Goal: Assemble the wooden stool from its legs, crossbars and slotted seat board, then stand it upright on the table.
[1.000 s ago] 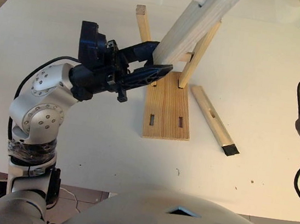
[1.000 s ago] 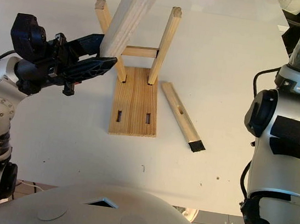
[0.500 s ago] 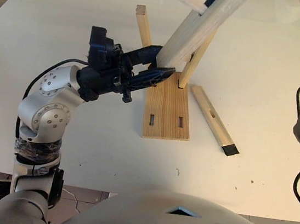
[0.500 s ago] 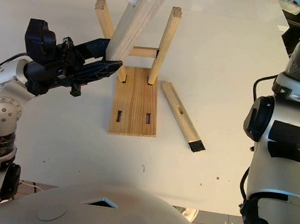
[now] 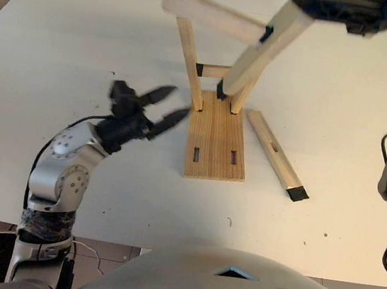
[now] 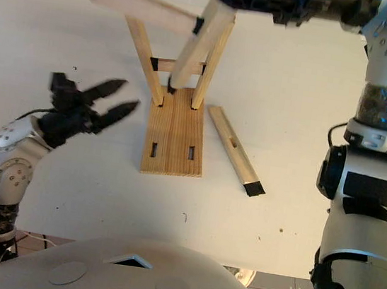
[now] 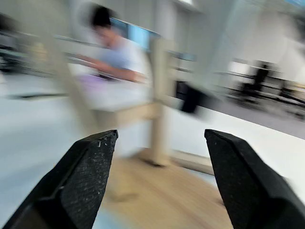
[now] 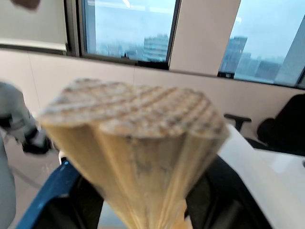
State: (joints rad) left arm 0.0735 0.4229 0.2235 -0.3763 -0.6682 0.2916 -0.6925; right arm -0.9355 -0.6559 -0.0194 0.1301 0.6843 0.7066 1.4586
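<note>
1. right claw (image 5: 319,3) was pinching the top of a leg, high at 12 o'clock, tilted, its dark foot hanging over the far end of the seat board (image 5: 218,130).
2. left claw (image 5: 173,102) was spread wide, holding nothing, at 9 o'clock of the board and just apart from it.
3. board lay flat on the surface (image 5: 86,38); two standing legs (image 5: 190,57) with a crossbar (image 5: 214,71) sat at its 12 o'clock end, and the empty slots (image 5: 196,154) were at its 6 o'clock end.
4. step looked like seating the held leg in one of those empty slots. to do it well: bring the foot toward 6 o'clock, turn the leg upright, line up its foot and press straight down; left claw could brace the board's 9 o'clock edge.
5. risk: the leg's side bar (image 5: 210,15) stuck out toward 10 o'clock above the standing leg and could knock it.
6. a loose bar (image 5: 272,152) lay near the board at 3 o'clock, so room was tight there.
7. there was open room at 9 and 6 o'clock, with the board well in from the surface's edges.
</note>
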